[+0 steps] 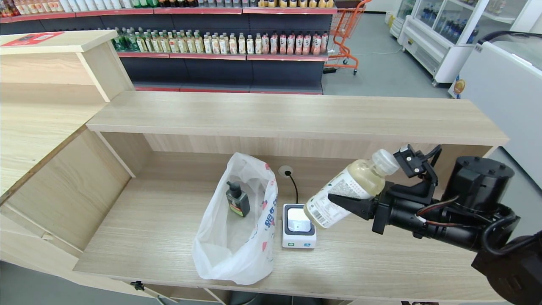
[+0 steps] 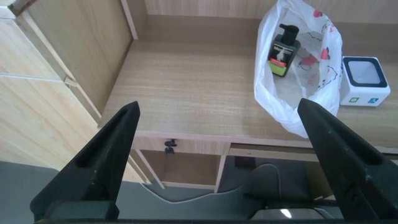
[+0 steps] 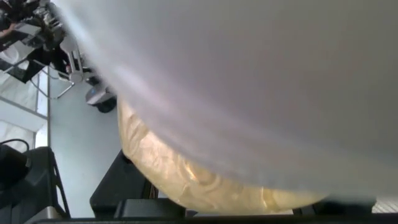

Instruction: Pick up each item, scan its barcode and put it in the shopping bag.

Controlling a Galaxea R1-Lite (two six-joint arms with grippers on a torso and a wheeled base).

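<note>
On the counter (image 1: 148, 237), pump bottle (image 1: 237, 200) bagged; your right gripper (image 1: 347, 199) clamps the drink bottle (image 1: 360, 182) near the scanner (image 1: 298, 226), bagging pending; left gripper (image 2: 219, 107) gapes empty.

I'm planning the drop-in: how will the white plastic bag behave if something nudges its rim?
Probably floppy: the shopping bag is thin, crinkled film with a sagging mouth. Likely light enough to slide or fold when the drink bottle touches it, though the pump bottle inside may anchor it somewhat.
</note>
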